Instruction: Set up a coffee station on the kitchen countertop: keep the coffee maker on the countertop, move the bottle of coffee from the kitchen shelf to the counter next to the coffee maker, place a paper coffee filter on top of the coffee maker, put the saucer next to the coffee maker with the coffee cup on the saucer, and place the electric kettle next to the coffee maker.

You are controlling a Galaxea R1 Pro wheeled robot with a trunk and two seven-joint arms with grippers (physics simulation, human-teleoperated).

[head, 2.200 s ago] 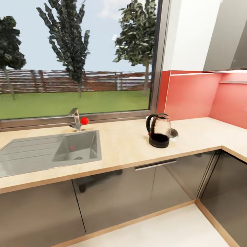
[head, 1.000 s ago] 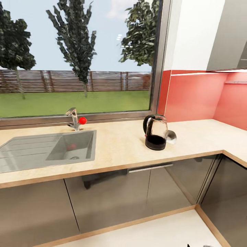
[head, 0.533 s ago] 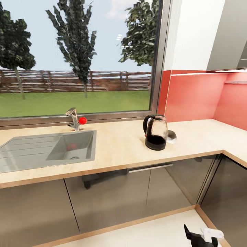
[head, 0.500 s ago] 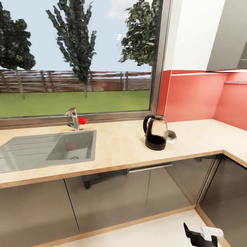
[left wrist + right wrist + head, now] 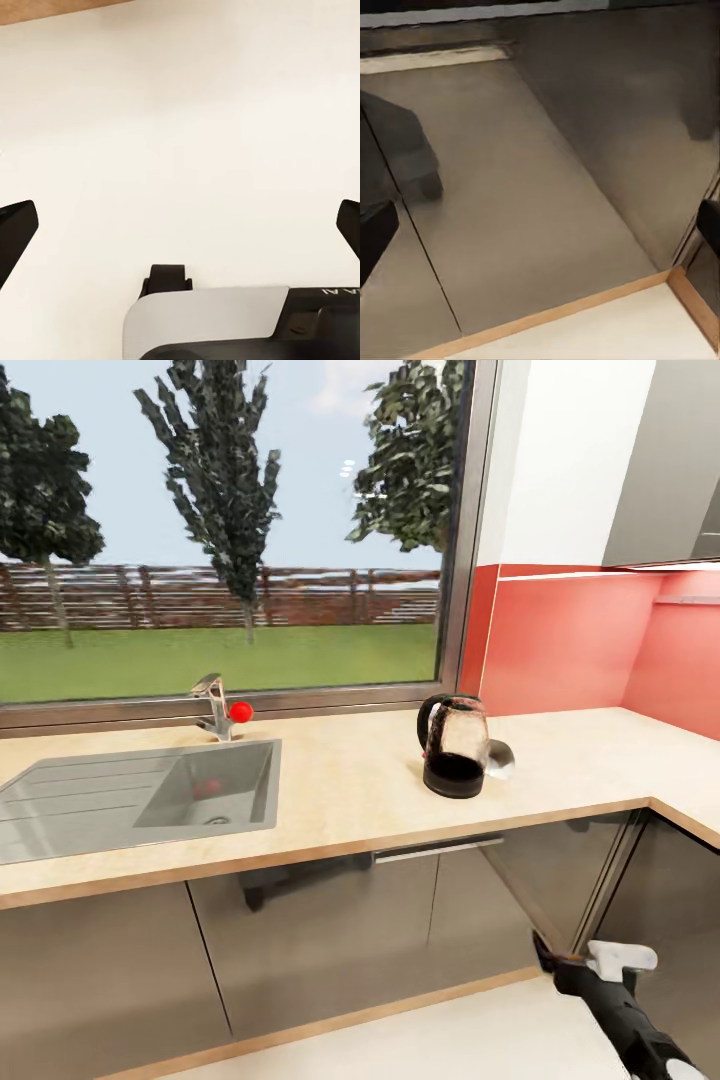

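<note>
Electric kettle (image 5: pixel 455 746), a rounded clear brownish glass jug with black base, black looped handle and black lid, is seen standing upright on the long light wood-grain countertop (image 5: pixel 350 790), well apart from and above the right gripper (image 5: pixel 585 956), which is raised low in front of the grey glossy cabinet fronts (image 5: pixel 330 940). In the right wrist view, the right gripper's 2 dark fingertips (image 5: pixel 375 240) are spread wide with nothing held between them; grey cabinet doors and a wooden plinth strip are faced. In the left wrist view, the left gripper (image 5: pixel 180 225) is likewise released, its fingers set wide apart over pale floor, nothing grasped. A small rounded silvery-white object (image 5: pixel 499 759), too indistinct to identify, is seen just behind the kettle, touching or nearly so. A steel sink (image 5: pixel 140 800) with a red-knobbed tap (image 5: pixel 220 707) is set into the countertop further left, below the large window (image 5: pixel 230 530).
</note>
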